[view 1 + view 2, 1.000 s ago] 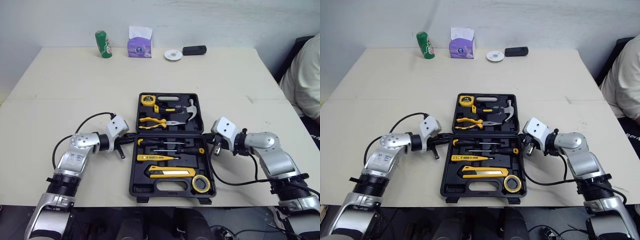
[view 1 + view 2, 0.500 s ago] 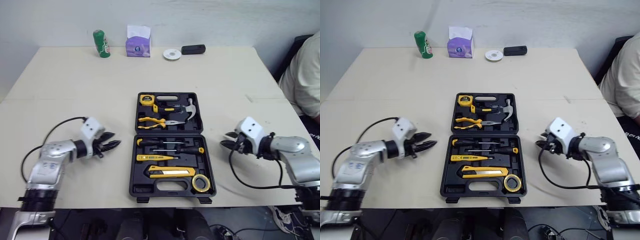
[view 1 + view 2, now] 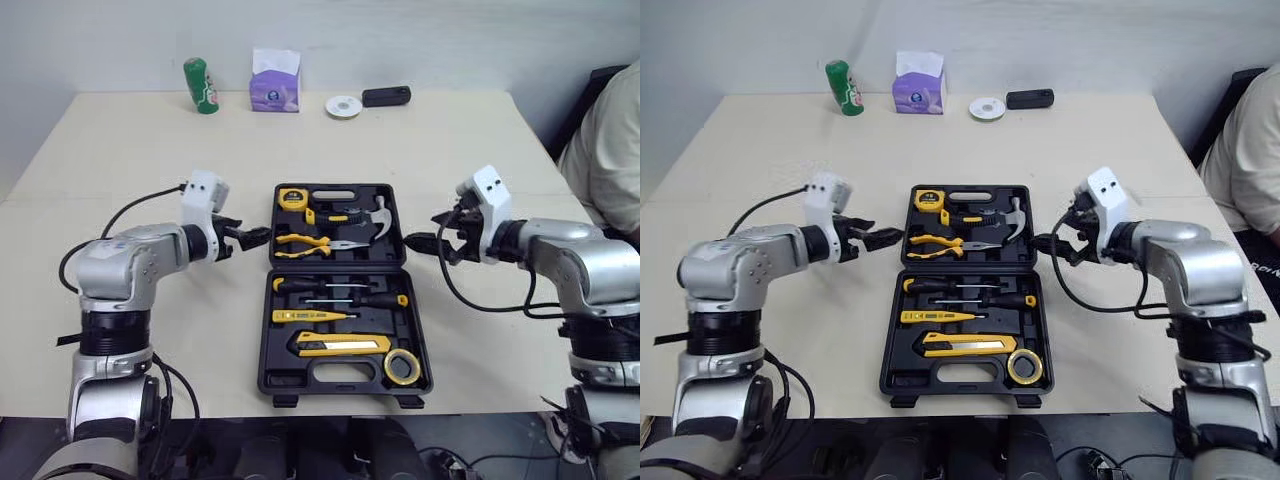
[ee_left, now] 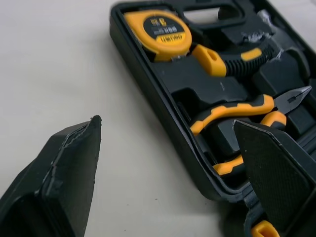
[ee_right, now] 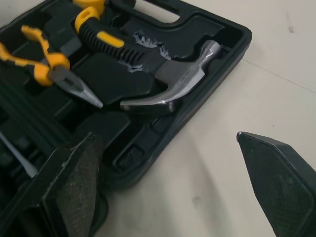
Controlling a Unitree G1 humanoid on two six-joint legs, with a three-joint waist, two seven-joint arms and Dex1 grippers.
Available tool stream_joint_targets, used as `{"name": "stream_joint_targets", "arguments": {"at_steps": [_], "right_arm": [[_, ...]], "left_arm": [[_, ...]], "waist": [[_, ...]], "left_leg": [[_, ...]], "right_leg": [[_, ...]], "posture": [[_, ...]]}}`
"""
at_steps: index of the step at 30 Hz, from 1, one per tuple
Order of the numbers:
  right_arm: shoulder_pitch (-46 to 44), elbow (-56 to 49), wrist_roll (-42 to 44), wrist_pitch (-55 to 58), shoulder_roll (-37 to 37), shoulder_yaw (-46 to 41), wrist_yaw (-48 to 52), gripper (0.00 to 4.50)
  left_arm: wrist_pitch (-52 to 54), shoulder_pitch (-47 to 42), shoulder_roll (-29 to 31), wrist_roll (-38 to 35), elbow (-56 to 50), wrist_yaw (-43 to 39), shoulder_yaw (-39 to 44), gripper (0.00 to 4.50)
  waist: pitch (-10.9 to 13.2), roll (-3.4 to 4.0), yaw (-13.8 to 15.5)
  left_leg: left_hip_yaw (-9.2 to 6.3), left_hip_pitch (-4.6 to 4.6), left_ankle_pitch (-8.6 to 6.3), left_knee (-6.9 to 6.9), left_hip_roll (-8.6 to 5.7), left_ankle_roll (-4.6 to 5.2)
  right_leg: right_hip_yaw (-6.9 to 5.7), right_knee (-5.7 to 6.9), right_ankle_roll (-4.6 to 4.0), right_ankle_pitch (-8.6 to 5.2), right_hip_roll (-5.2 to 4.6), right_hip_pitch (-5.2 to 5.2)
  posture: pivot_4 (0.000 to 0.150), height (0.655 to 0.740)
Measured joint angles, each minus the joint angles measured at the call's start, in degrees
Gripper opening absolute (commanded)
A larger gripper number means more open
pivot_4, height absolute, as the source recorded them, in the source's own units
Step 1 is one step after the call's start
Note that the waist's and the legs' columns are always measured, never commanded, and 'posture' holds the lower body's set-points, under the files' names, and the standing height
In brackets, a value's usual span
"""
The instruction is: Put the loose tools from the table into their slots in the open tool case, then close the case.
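On the counter [image 3: 120, 160], dead centre, the tool case [image 3: 290, 375] lies open and flat, every slot looking filled, its hinge [image 3: 338, 266] running left to right. The far half sits right between both arms: left tool [image 3: 251, 238] just off its left edge, right tool [image 3: 422, 243] just off its right. Both gape wide, holding nothing.

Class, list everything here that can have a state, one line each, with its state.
tool case: open, lying flat
left gripper: open, empty
right gripper: open, empty
hammer: seated in its slot
pliers: seated in their slot
tape measure: seated in its slot
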Motion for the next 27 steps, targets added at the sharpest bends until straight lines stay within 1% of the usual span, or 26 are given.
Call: {"name": "stream_joint_targets", "arguments": {"at_steps": [3, 6, 9, 12, 14, 15, 17, 19, 20, 22, 23, 24, 25, 27], "right_arm": [[-2.27, 3.73, -0.06, 3.37, 3.24, -0.14, -3.88, 4.46], [-4.20, 6.49, -0.32, 4.14, 6.05, -0.01, -6.96, 4.46], [-4.93, 7.56, -1.41, 3.98, 6.95, 0.49, -9.31, 4.46], [-5.19, 8.99, -2.01, 3.40, 7.69, 1.62, -10.88, 4.46], [-5.18, 9.28, -2.19, 3.24, 8.26, 2.33, -11.49, 4.50], [-5.17, 9.32, -2.59, 2.85, 8.45, 2.46, -11.84, 4.23], [-5.17, 9.27, -3.30, 1.81, 8.44, 2.50, -12.44, 3.60], [-4.67, 8.88, -3.82, 1.16, 8.21, 2.93, -12.58, 2.74], [-4.37, 8.27, -3.78, 0.81, 8.24, 3.35, -12.47, 2.22], [-3.69, 6.46, -3.89, 0.29, 8.15, 4.62, -12.46, 1.28], [-3.40, 5.60, -3.77, 0.40, 8.19, 4.91, -12.32, 0.84], [-3.07, 4.71, -3.58, 0.91, 8.25, 4.93, -12.33, 0.38], [-2.96, 4.42, -3.28, 1.34, 8.26, 4.76, -12.45, 0.02], [-2.78, 3.68, -2.81, 2.80, 8.34, 4.13, -12.90, 0.00]], "left_arm": [[-0.16, -0.01, -1.81, 0.58, 1.55, 1.81, -0.29, 4.50], [0.04, -0.05, -3.87, 0.54, 1.79, 2.95, -0.49, 4.50], [0.84, -0.50, -5.61, 0.15, 2.49, 3.87, 0.26, 4.50], [1.79, -0.86, -6.11, 0.17, 2.87, 4.57, 0.07, 4.50], [1.90, -0.87, -6.12, 0.95, 3.39, 5.79, -0.28, 3.97], [1.67, -1.10, -6.39, 1.33, 3.53, 6.76, -0.27, 3.72], [1.54, -1.17, -6.20, 1.35, 3.11, 6.52, -1.20, 2.82], [2.22, -1.01, -5.51, 1.11, 1.68, 5.49, -2.71, 2.01], [2.52, -0.97, -5.37, 1.06, 1.13, 5.27, -3.17, 1.51], [2.78, -0.99, -5.38, 1.02, 0.66, 5.38, -3.53, 0.75], [2.80, -1.00, -5.49, 0.95, 0.66, 5.41, -3.55, 0.53], [2.80, -1.01, -5.73, 0.96, 0.67, 5.52, -3.60, 0.43], [2.83, -1.01, -5.76, 0.96, 0.68, 5.56, -3.58, 0.39], [2.77, -1.10, -6.08, 0.99, 0.72, 5.79, -3.63, 0.36]], "waist": [[0.00, 0.00, 0.04], [0.00, 0.00, 0.01], [0.00, 0.00, 0.11], [0.00, 0.00, 0.00], [0.00, 0.00, -0.03], [0.00, 0.00, -0.06], [0.00, 0.00, -0.20], [0.00, 0.01, -0.47], [0.00, 0.01, -0.55], [-0.01, 0.01, -0.54], [-0.01, 0.01, -0.49], [-0.01, 0.01, -0.43], [-0.01, 0.00, -0.41], [-0.01, 0.00, -0.25]], "left_leg": [[0.02, -0.03, 0.02, 0.02, -0.02, 0.00], [0.02, -0.07, 0.04, 0.02, -0.04, 0.02], [0.02, -0.15, 0.05, 0.02, -0.05, 0.01], [0.04, -0.15, 0.06, 0.02, -0.06, 0.01], [0.04, -0.15, 0.07, 0.01, -0.06, -0.01], [0.06, -0.15, 0.08, 0.01, -0.06, -0.02], [0.08, -0.12, 0.08, 0.01, -0.05, -0.04], [0.10, -0.11, 0.09, -0.02, -0.03, -0.06], [0.11, -0.10, 0.10, -0.04, -0.03, -0.07], [0.11, -0.06, 0.11, -0.05, -0.02, -0.09], [0.11, -0.06, 0.12, -0.05, -0.03, -0.10], [0.11, -0.05, 0.12, -0.05, -0.03, -0.11], [0.12, -0.02, 0.12, -0.05, -0.03, -0.10], [0.13, 0.00, 0.12, -0.05, -0.03, -0.10]], "right_leg": [[0.02, 0.03, 0.00, 0.00, -0.02, -0.03], [0.02, 0.04, 0.00, 0.00, -0.04, -0.06], [0.02, 0.05, 0.00, 0.00, -0.03, -0.14], [0.03, 0.06, 0.01, 0.01, -0.03, -0.14], [0.04, 0.08, 0.01, 0.01, -0.02, -0.16], [0.06, 0.10, 0.01, 0.01, -0.02, -0.17], [0.09, 0.13, 0.01, 0.00, -0.01, -0.18], [0.11, 0.13, 0.00, 0.00, 0.01, -0.20], [0.12, 0.14, -0.01, -0.01, 0.01, -0.20], [0.13, 0.16, -0.02, -0.01, 0.01, -0.20], [0.14, 0.18, -0.02, -0.01, 0.00, -0.20], [0.15, 0.18, -0.02, -0.01, 0.00, -0.20], [0.16, 0.19, -0.02, -0.01, -0.01, -0.19], [0.17, 0.20, -0.02, -0.01, -0.02, -0.18]], "posture": [[0.150, 0.7278], [0.150, 0.7278], [0.150, 0.7278], [0.150, 0.7278], [0.150, 0.7278], [0.150, 0.7278], [0.150, 0.7278], [0.150, 0.7278], [0.150, 0.7278], [0.150, 0.7278], [0.150, 0.7278], [0.150, 0.7278], [0.150, 0.7278], [0.150, 0.7278]]}}
